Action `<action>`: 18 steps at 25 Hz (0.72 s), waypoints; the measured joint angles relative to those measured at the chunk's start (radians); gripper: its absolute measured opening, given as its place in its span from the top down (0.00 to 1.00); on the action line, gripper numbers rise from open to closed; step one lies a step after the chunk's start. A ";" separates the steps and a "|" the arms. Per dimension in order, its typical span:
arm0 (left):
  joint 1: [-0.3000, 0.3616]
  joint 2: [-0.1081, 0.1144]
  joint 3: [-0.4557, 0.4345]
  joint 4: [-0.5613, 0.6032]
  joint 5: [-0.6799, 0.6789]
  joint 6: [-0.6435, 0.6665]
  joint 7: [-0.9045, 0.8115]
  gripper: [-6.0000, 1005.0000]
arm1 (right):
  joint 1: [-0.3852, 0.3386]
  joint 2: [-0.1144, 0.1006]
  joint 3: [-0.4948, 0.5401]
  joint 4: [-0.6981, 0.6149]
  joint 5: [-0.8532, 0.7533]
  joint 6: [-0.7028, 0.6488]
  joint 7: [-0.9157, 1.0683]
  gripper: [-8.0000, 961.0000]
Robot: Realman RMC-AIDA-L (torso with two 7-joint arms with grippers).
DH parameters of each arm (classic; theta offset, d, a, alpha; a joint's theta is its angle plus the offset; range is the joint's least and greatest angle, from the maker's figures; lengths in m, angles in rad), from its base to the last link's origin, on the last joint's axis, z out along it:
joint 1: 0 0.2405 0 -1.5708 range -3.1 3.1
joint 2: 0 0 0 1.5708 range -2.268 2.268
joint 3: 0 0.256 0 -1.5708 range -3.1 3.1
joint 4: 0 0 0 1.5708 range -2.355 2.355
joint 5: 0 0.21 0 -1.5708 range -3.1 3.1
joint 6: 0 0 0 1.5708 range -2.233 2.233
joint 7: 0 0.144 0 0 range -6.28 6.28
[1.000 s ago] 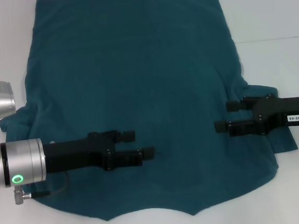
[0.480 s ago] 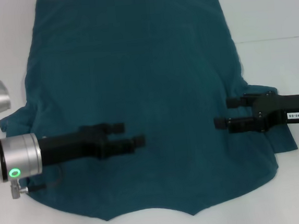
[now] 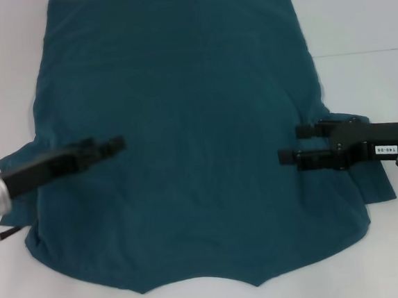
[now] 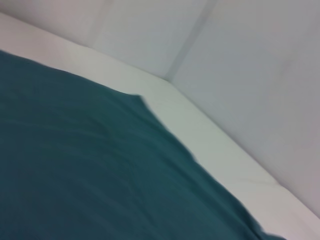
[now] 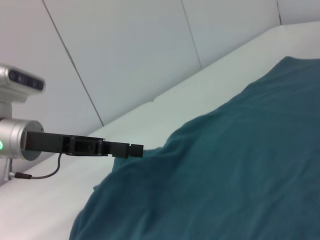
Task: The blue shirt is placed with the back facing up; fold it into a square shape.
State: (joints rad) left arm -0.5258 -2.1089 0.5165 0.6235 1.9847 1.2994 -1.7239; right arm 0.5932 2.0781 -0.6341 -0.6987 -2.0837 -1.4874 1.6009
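Soft teal blue shirt lies flat; right gripper parted, left gripper's spread unclear.

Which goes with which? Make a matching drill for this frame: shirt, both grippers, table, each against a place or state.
Column one:
1. blue shirt
2. left gripper
3. right gripper
4. table

Column two:
A. white, bare beside the fabric
B. over the shirt's right sleeve area, fingers apart
C. spread flat, unfolded
D. over the shirt's left side

Pairs: 1-C, 2-D, 3-B, 4-A
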 joint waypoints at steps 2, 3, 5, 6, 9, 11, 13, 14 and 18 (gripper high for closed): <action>0.009 0.002 -0.033 0.001 0.000 -0.027 -0.019 0.08 | -0.001 0.002 0.000 0.003 0.012 0.001 0.000 0.07; 0.014 0.003 -0.047 0.002 0.000 -0.036 -0.020 0.08 | -0.002 0.003 0.000 0.005 0.018 0.001 0.000 0.07; 0.025 0.004 -0.076 0.004 0.000 -0.059 -0.022 0.08 | -0.003 0.003 0.001 0.009 0.026 0.001 0.000 0.07; 0.029 0.004 -0.083 0.004 0.000 -0.068 -0.023 0.08 | -0.004 0.004 0.001 0.010 0.029 0.001 0.001 0.07; 0.041 0.004 -0.105 0.005 0.000 -0.109 -0.025 0.08 | -0.002 0.005 0.001 0.011 0.030 0.002 0.001 0.07; 0.047 0.004 -0.113 0.005 0.001 -0.130 -0.025 0.08 | -0.001 0.006 0.001 0.011 0.031 0.006 0.001 0.07; 0.055 0.002 -0.120 0.008 0.001 -0.157 -0.025 0.08 | 0.000 0.007 0.001 0.012 0.032 0.009 0.001 0.07; 0.057 0.002 -0.122 0.009 0.001 -0.165 -0.025 0.08 | 0.000 0.007 0.001 0.012 0.032 0.010 0.001 0.07; 0.067 -0.002 -0.132 0.017 0.002 -0.205 -0.026 0.08 | 0.000 0.006 0.001 0.018 0.035 0.015 0.001 0.07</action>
State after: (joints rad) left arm -0.4592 -2.1105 0.3841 0.6401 1.9865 1.0940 -1.7500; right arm 0.5936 2.0846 -0.6334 -0.6805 -2.0487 -1.4728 1.6015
